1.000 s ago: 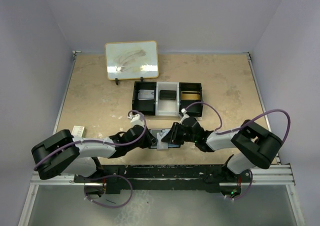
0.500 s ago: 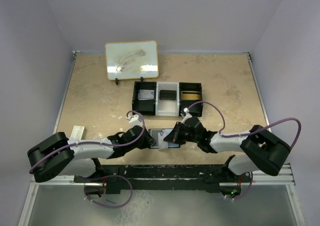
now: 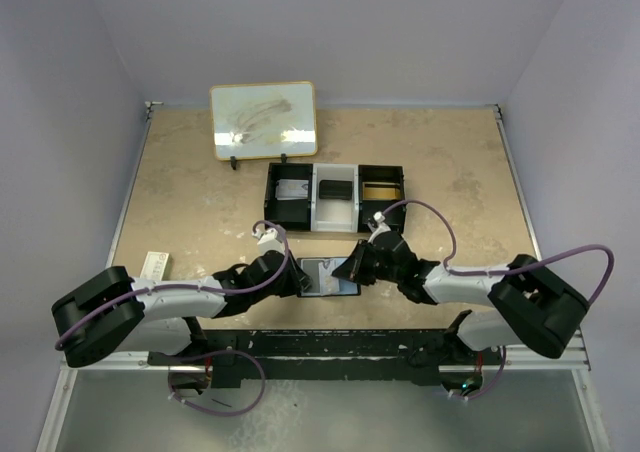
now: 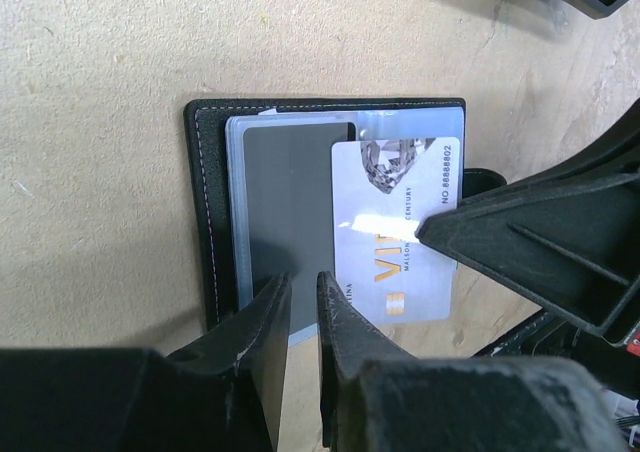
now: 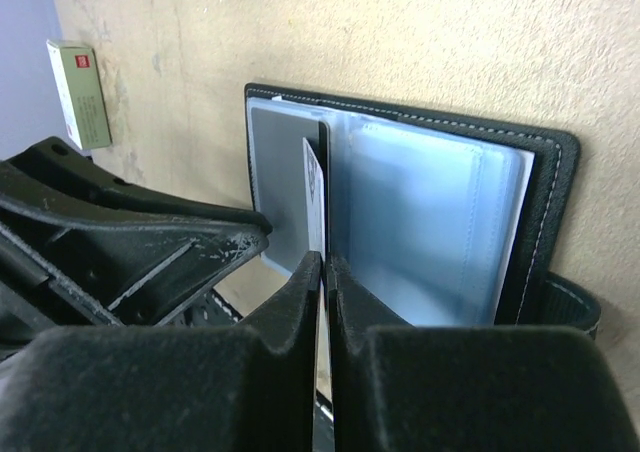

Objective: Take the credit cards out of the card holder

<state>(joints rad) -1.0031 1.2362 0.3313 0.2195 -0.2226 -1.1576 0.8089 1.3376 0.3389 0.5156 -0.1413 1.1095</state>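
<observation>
The credit card [image 4: 395, 262] carried the only legible writing: large gold letters beginning "VI", the rest hidden behind a black finger; small print beside them that seemed to read "MALSON CENTURY"; and, along one edge, "NO 88888802"; a faceted grey pattern filled its far end. All of this print ran sideways in the left wrist view.

The card holder [image 4: 285, 202] lay opened flat on the table [image 3: 200, 202], close to the near edge and between the two arms; its long axis ran left to right across the table, its shiny blue-grey panels faced up, and a black stitched border framed them.

The right gripper [image 5: 323, 264] was clenched on the credit card, which showed edge-on as a thin white strip between its fingers; the card sat over the holder's dark panel, its long side running the same way as the fold.

The left gripper [image 4: 303, 284] hung over the holder's near-left edge with its fingers slightly parted; a narrow gap showed between them and nothing was seen clamped there.

A small pale box [image 5: 80, 92] bearing a red mark lay to the left, its print too small to read; a three-compartment tray [image 3: 335, 197] and a smeared whiteboard [image 3: 264, 120] stood farther back, with no words legible on either.
</observation>
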